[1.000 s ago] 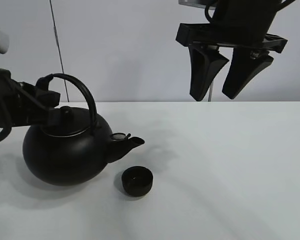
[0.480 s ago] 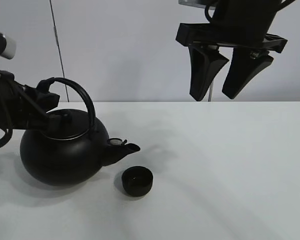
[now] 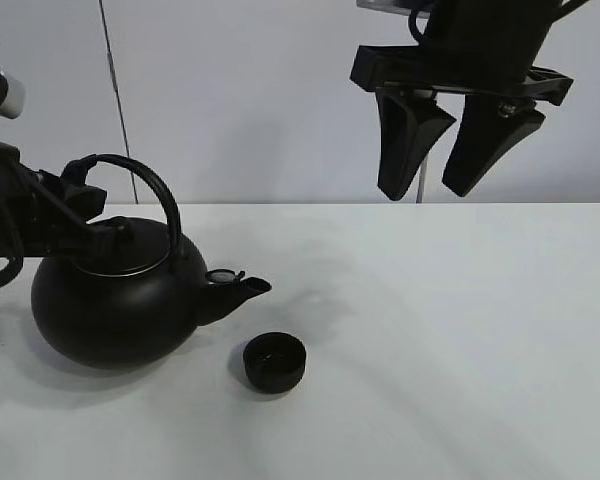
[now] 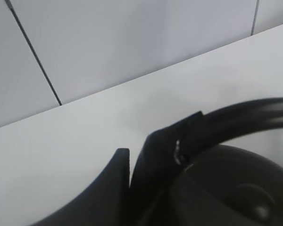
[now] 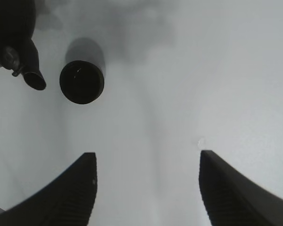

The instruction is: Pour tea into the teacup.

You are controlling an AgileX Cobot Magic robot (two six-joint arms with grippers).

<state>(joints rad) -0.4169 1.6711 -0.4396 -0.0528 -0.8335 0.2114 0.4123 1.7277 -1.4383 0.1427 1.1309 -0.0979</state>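
Tabletop (image 3: pixel 460 330), white and bare-looking, fills the lower half of the high view, with a pale wall behind it. Largest on it is the round black kettle (image 3: pixel 110 310) at the left of the frame. Its arched handle (image 3: pixel 145 185) rises over the lid, and its spout (image 3: pixel 242 290) points toward the right of the frame and a little upward. Whether its base rests fully on the table cannot be told. Hanging in the upper right of the frame, well above the table, the right gripper (image 3: pixel 422 190) points down with its two dark fingers spread apart around nothing; its wrist view shows the same gap (image 5: pixel 147 155). At the far left edge, the left gripper (image 3: pixel 85 205) is clamped on the kettle at the left foot of the handle; up close its jaws (image 4: pixel 132 174) stand nearly together against the black bar (image 4: pixel 245 115). Smallest is the teacup (image 3: pixel 274 362), low in the frame just left of centre. It stands upright with its mouth facing up, round with no long axis, just below and right of the spout tip and not touching it (image 5: pixel 81 81).
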